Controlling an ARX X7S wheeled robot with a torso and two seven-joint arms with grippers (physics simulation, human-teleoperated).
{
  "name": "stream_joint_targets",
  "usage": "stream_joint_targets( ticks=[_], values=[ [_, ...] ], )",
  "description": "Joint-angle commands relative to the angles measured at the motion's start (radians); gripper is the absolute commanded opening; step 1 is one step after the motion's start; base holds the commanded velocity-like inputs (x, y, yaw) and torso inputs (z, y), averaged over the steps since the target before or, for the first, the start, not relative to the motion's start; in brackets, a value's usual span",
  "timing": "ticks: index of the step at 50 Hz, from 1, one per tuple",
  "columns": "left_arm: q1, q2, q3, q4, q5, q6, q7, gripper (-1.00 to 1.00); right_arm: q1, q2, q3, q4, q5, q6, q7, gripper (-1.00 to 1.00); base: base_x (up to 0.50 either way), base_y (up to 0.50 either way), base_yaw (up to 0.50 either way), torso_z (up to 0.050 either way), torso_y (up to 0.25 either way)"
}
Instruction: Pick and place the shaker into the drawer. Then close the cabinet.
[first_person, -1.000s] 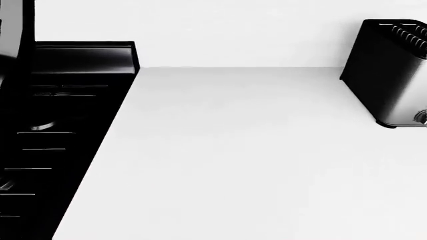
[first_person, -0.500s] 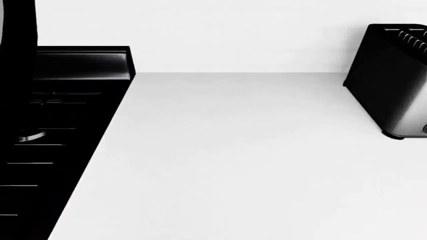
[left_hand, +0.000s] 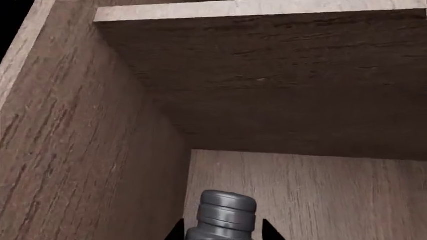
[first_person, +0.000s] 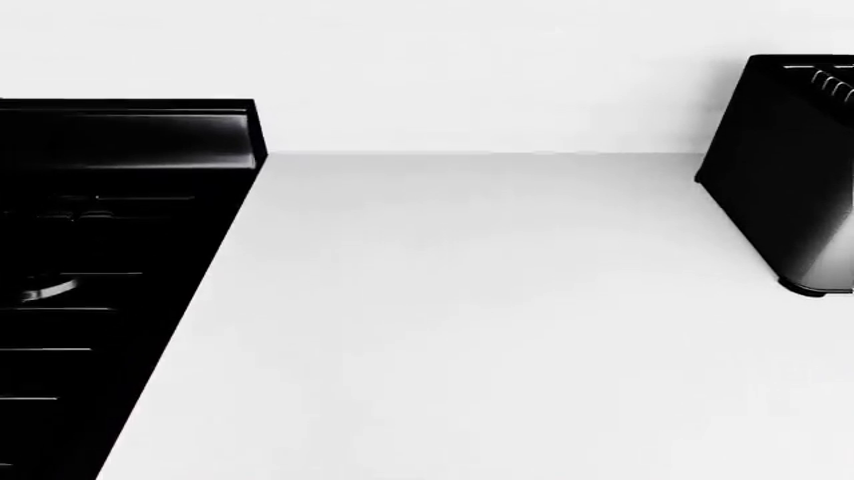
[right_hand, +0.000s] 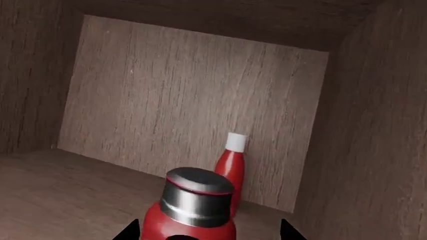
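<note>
A bare white counter (first_person: 481, 320) fills the head view; the stove (first_person: 107, 280) and toaster (first_person: 787, 170) have drifted down-frame over the last second, so the head is tilting, not the arms working. Right gripper (right_hand: 207, 235) clasps the shaker (right_hand: 193, 210) inside the cabinet (right_hand: 193, 90), just before a red bottle (right_hand: 231, 167). Left gripper (left_hand: 223, 234) grips a grey cylinder (left_hand: 223, 215). Taking the shaker out seems next.

One shaker (right_hand: 190, 210), one red bottle (right_hand: 231, 170), one grey cylinder (left_hand: 223, 216), one toaster (first_person: 790, 170)

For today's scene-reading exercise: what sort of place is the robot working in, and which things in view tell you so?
Most likely a kitchen: a plain white countertop beside a black stove, a black slotted toaster, and wood-grain cabinet walls with a red white-capped squeeze bottle standing inside.
</note>
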Motion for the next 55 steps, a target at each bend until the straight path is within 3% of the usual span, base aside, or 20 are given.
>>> stream_joint_targets(
  ticks=[1,4,5,16,22,27,36,55],
  values=[
    [-0.007,0.0,0.158,-0.004,-0.179,0.052,-0.016,-1.0,-0.031,0.019,-0.033,0.03,-0.052,0.001,-0.019,1.0,0.5,0.0,0.0,0.0,0.0],
    [-0.003,0.0,0.173,-0.004,-0.193,0.052,-0.024,-1.0,-0.032,0.02,-0.031,0.03,-0.048,0.0,-0.025,1.0,0.33,0.0,0.0,0.0,0.0],
    [-0.001,0.0,0.174,-0.004,-0.194,0.051,-0.026,-1.0,-0.033,0.02,-0.03,0.03,-0.046,-0.004,-0.036,-1.0,0.0,0.0,0.0,0.0,0.0],
    [0.008,0.0,0.094,-0.004,-0.104,0.03,-0.036,-1.0,-0.028,0.02,-0.037,0.03,-0.044,-0.071,-0.076,-1.0,0.0,0.0,0.0,0.0,0.0],
    [0.0,0.0,0.1,-0.004,-0.109,0.036,-0.015,-1.0,0.049,0.016,0.089,-0.002,-0.033,-0.283,0.035,-1.0,0.0,0.0,0.0,0.0,0.0],
    [-0.009,0.0,0.148,-0.004,-0.159,0.045,-0.011,-1.0,0.049,-0.005,0.181,-0.132,-0.114,-0.333,0.037,-1.0,0.0,0.0,0.0,0.0,0.0],
    [-0.008,0.0,0.145,-0.004,-0.159,0.042,-0.007,-1.0,0.049,-0.012,0.183,-0.139,-0.119,-0.335,0.036,-1.0,-0.01,0.0,0.0,0.0,0.002],
    [0.008,0.0,0.17,-0.004,-0.188,0.049,-0.008,-1.0,0.049,-0.005,0.186,-0.081,-0.122,-0.343,0.057,-1.0,-0.5,0.0,0.0,0.0,0.003]
  ],
)
